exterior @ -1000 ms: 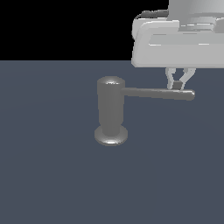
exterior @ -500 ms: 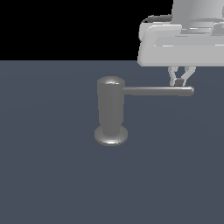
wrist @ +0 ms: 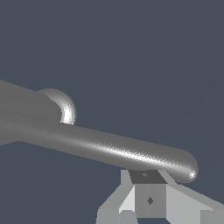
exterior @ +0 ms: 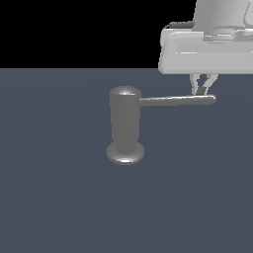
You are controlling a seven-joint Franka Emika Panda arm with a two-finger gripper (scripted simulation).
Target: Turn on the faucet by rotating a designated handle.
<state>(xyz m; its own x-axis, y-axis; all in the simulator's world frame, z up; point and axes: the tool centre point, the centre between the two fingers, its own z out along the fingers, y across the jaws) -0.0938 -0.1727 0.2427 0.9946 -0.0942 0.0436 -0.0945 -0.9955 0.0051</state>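
- Exterior view: faucet (exterior: 125,128) stands upright on the desk (exterior: 59,197), about mid-scene; handle (exterior: 177,101) sticks out sideways from near its top toward the exterior view's right.
- Gripper (exterior: 203,89) hangs at the handle's free end, tips down to the rod from the near side, apparently touching it.
- Wrist view: handle (wrist: 109,151) crosses just in front of the fingertips (wrist: 148,199); jaws look nearly clenched, nothing between them, not clamped round the rod.
- Step, my read: the turning push itself, by contact, not by grasp.
- Next: keep pressing sideways near the rod's end, following an arc about the faucet axis; risk is slipping off the rounded end.
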